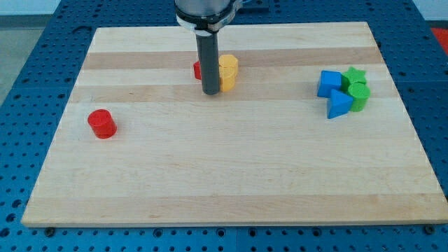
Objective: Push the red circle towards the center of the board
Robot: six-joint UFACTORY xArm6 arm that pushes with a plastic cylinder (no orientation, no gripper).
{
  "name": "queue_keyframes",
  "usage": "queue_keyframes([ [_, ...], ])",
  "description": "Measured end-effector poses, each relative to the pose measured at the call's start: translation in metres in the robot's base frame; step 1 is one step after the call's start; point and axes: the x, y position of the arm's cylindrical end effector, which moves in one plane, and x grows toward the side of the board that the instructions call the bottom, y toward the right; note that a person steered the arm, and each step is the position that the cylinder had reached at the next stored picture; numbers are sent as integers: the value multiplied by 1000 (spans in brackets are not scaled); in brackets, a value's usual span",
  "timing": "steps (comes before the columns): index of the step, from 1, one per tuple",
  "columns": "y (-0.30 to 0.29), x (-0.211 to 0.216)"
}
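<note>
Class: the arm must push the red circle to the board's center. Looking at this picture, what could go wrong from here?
1. My tip stands against the yellow blocks and a partly hidden red block; it may drag them.
2. The red circle lies far toward the view's left; an off-center push could deflect it.

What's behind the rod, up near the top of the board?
A red block shows just to the rod's left, mostly covered, so its shape is unclear. Yellow blocks sit on its right, partly hidden. My tip ends just in front of them.
</note>
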Motion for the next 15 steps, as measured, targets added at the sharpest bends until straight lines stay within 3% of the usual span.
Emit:
queue_keyframes([
  [1, -44, 0],
  [2, -138, 4],
  [3, -144, 4],
  [4, -238, 4],
  [6, -262, 5],
  [7, -259, 65],
  [8, -259, 78],
  [9, -242, 133],
  [10, -234, 147],
  [11, -180, 126],
  [13, -162, 60],
  [15, -176, 65],
])
